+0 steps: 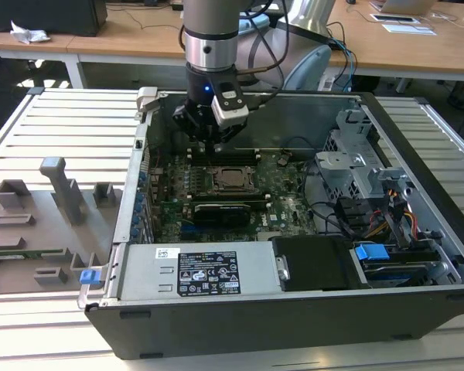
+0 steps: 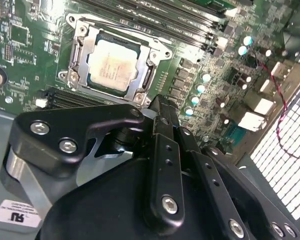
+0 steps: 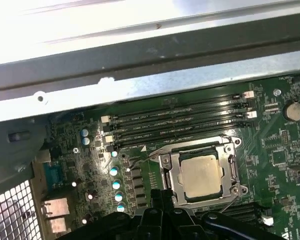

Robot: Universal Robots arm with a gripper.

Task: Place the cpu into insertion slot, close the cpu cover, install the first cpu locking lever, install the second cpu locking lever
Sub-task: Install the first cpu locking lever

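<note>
Gripper (image 2: 159,102) closest, fingers pressed together with nothing between them, tip just beside the socket's edge. Cpu (image 2: 112,65) sits in its slot on the motherboard (image 2: 200,60). Cpu cover (image 2: 154,62) lies flat, framing it. Judged: placing and closing done, lever step in hand. Whether either lever is latched, cannot tell. Latching calls for a steady downward push, then a sideways tuck.

Nothing legible from here. The black label (image 1: 209,276) and white sticker (image 1: 168,253) on the grey metal box (image 1: 141,280), at six o'clock from the chip (image 1: 232,178), are too small to read.
</note>
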